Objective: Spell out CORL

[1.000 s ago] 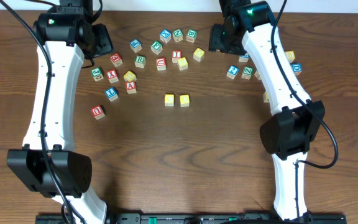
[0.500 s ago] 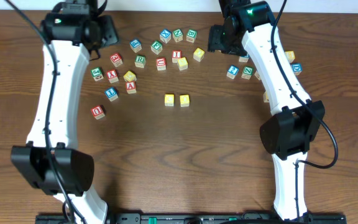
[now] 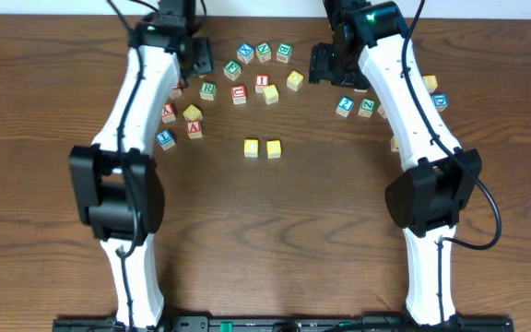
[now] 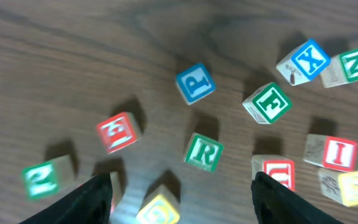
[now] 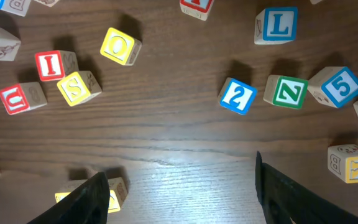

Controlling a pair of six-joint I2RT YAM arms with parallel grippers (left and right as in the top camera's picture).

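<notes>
Black and spread wide with nothing between its fingers, the left gripper (image 4: 180,186) hovers near the far edge of the table (image 3: 275,231), left of centre. The green R cube (image 4: 202,152) lies on the wood just ahead of the gap between its fingers, touching neither, with a blue P cube (image 4: 195,84) and a green F cube (image 4: 267,102) farther out. The right gripper (image 5: 182,186) is likewise spread and empty near the far edge, right of centre. The blue L cube (image 5: 277,26) sits well ahead of it toward that edge, beyond a blue 2 cube (image 5: 236,95) and a green N cube (image 5: 286,91). The two yellow cubes (image 3: 262,148) stand side by side toward mid-table.
</notes>
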